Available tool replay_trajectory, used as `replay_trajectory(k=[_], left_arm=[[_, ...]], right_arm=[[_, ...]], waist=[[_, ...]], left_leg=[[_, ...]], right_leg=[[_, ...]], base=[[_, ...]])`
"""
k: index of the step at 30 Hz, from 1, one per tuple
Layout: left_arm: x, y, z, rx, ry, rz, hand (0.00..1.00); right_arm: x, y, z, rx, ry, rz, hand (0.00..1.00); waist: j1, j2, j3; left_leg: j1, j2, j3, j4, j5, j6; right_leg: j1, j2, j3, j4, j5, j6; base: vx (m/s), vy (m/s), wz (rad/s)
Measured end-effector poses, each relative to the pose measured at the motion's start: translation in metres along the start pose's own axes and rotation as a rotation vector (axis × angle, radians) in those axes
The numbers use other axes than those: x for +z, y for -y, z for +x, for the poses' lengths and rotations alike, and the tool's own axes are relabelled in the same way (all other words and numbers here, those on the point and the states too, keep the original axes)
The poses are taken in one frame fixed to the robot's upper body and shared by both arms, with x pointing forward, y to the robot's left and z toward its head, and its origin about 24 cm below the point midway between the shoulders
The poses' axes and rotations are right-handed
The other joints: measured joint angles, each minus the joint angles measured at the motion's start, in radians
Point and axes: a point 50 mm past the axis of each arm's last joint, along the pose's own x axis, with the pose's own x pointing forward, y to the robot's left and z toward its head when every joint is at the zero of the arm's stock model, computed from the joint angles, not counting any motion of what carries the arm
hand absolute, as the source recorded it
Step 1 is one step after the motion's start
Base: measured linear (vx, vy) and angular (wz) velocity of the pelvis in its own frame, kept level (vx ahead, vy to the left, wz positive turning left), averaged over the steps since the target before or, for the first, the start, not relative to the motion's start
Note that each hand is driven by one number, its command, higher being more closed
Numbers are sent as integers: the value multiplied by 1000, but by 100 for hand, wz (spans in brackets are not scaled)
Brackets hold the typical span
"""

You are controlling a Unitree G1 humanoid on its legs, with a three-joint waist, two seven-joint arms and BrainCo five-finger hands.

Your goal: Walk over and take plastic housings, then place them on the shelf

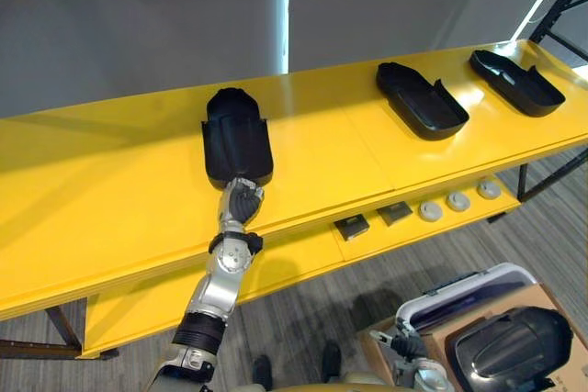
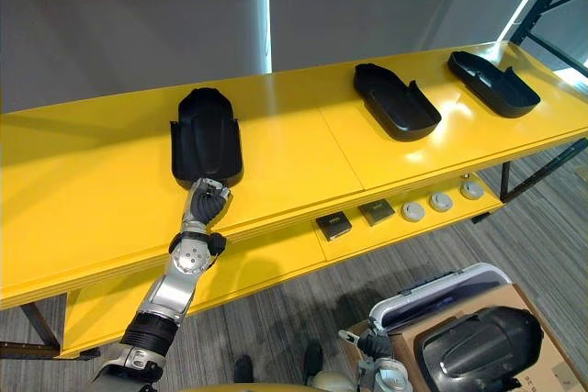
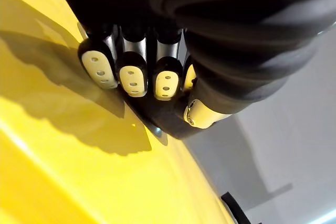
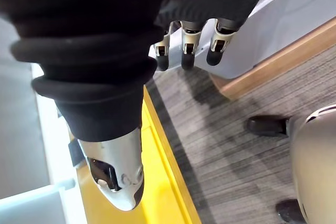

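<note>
A black plastic housing (image 1: 236,138) lies hollow side up on the top board of the yellow shelf (image 1: 110,181). My left hand (image 1: 241,199) is at its near end, and in the left wrist view the fingers (image 3: 131,72) and thumb are curled on the housing's dark edge (image 3: 160,121). Two more black housings (image 1: 421,98) (image 1: 516,82) lie farther right on the same board. My right hand (image 4: 188,45) hangs low over the floor with relaxed fingers and nothing in it.
A cardboard box holding another black housing (image 1: 510,346) stands on the floor at lower right, beside a white bin (image 1: 478,286). On the lower shelf board lie two small dark blocks (image 1: 351,225) and several round grey parts (image 1: 457,200). A black rack frame (image 1: 560,6) stands at far right.
</note>
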Motion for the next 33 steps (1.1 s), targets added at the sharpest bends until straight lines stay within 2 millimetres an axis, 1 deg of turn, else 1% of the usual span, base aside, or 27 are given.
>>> replay_trajectory(k=[5, 18, 19, 21, 23, 24, 25, 26, 27, 28, 29, 30, 31, 32, 33], left_arm=[[2, -4, 7, 7, 7, 19, 100], [7, -5, 13, 10, 19, 22, 100], [8, -6, 13, 12, 23, 20, 100], [19, -10, 13, 32, 67, -6, 100], [43, -22, 13, 77, 172, -48, 100], [64, -31, 11, 112, 264, -99, 100], [75, -37, 8, 131, 319, -121, 100], [96, -49, 1, 172, 427, -166, 100], [114, -61, -9, 211, 532, -214, 100], [119, -68, -15, 232, 572, -229, 100], [125, -81, -27, 282, 633, -254, 100], [126, -88, -33, 311, 653, -267, 100], [120, -106, -44, 388, 664, -286, 100], [107, -123, -53, 468, 634, -296, 100], [103, -126, -55, 488, 621, -300, 100]], right_arm=[[2, -1, 1, 2, 7, 0, 0], [3, 0, 1, 1, 8, 2, 0], [3, 0, 1, 0, 7, 2, 0], [3, 0, 1, 0, 8, 3, 0], [3, 0, 1, 0, 8, 3, 0], [2, 0, 1, -2, 4, 3, 0], [2, 0, 1, -2, 4, 3, 0], [1, 1, 1, -3, 2, 2, 0], [-1, 3, 0, -7, -5, -1, 0], [-1, 4, 0, -9, -6, -3, 0], [-2, 7, 0, -15, -11, -9, 0], [-3, 8, 0, -18, -14, -11, 0], [-5, 10, 0, -21, -26, -14, 0], [-9, 11, -1, -23, -42, -15, 0], [-10, 11, -1, -23, -45, -15, 0]], waist=[[-21, -3, 1], [-22, -4, 2], [-22, -4, 2], [-21, -4, 2], [-19, -4, 2], [-18, -4, 2], [-18, -4, 2], [-10, -4, 2], [6, -2, 3], [10, -1, 3], [11, 3, 2], [12, 4, 1], [17, 4, 1], [29, 4, 1], [35, 5, 1]], left_leg=[[-3, 1, 11, -2, -3, -1], [-2, 6, 11, 4, -1, 3], [2, 6, 7, 4, -1, 3], [4, 5, 0, 4, 0, 4], [4, 4, -19, 4, 0, 4], [3, 3, -32, 4, 0, 4], [2, 2, -39, 4, 0, 4], [1, 0, -47, 4, 0, 4], [0, -1, -48, 4, 0, 4], [-3, -1, -52, 4, 0, 4], [-2, -4, -70, 4, -1, 2], [-2, -4, -78, 4, -2, 2], [0, -4, -89, 4, -2, 2], [3, -4, -102, 4, -1, 2], [4, -4, -104, 4, -1, 2]], right_leg=[[-5, 0, 5, 0, 0, 1], [-5, 6, 9, 4, 5, -5], [1, 6, 4, 4, 4, -5], [6, 5, -3, 4, 4, -4], [13, 3, -13, 4, 4, -4], [17, 1, -25, 4, 3, -4], [19, 0, -32, 4, 2, -4], [22, -1, -39, 4, 1, -3], [25, -2, -41, 4, 1, -3], [28, -3, -44, 4, 0, -3], [37, -5, -59, 4, -5, -1], [41, -6, -66, 4, -7, -1], [47, -6, -78, 4, -10, -3], [56, -5, -92, 4, -16, -2], [58, -5, -94, 4, -17, -2]], base=[[-2, 5, -2], [11, 7, -1], [-3, 19, 10], [-11, 19, 11], [-21, 20, 19], [-17, 17, 27], [-22, 24, 29], [-23, 25, 19], [-40, 29, 13], [-37, 26, 21], [-26, 16, 28], [2, 13, 36], [13, 3, 32], [15, 1, 27], [20, -12, 38]])
